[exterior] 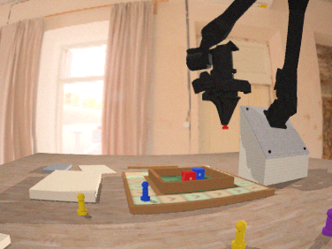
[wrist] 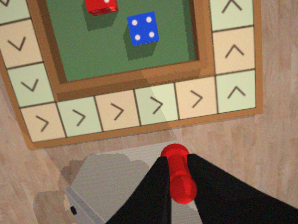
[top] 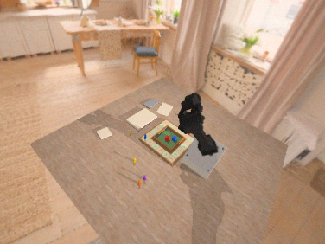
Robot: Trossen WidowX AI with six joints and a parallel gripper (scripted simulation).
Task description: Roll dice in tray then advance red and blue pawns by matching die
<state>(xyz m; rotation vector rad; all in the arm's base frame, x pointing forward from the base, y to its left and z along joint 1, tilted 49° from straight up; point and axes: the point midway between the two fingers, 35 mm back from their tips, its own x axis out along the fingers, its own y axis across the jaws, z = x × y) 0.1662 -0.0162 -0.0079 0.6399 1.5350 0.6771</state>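
Observation:
My gripper point(top: 188, 134) point(exterior: 225, 125) point(wrist: 176, 163) is shut on the red pawn point(exterior: 225, 127) point(wrist: 183, 189), held in the air well above the table, beside the board point(top: 173, 162) point(exterior: 132, 208) point(wrist: 77, 117). The red die point(top: 167, 138) point(exterior: 188, 176) point(wrist: 101, 7) and the blue die point(top: 175, 138) point(exterior: 199, 173) point(wrist: 143, 29) lie in the tray point(exterior: 199, 187) point(wrist: 130, 84). The blue die shows four pips on top; the red die's top is cut off in the wrist view. The blue pawn point(top: 145, 137) point(exterior: 145, 192) stands upright on a board square near a corner.
Yellow pawns point(top: 130, 131) point(top: 135, 161) point(exterior: 82, 205) point(exterior: 239, 236), a purple pawn point(top: 144, 177) point(exterior: 328, 222) and an orange pawn point(top: 139, 183) stand off the board. A thick cream block point(top: 142, 118) point(exterior: 64, 187) and flat cards point(top: 164, 109) point(top: 104, 132) lie around. The grey arm base point(top: 207, 162) point(exterior: 282, 168) adjoins the board.

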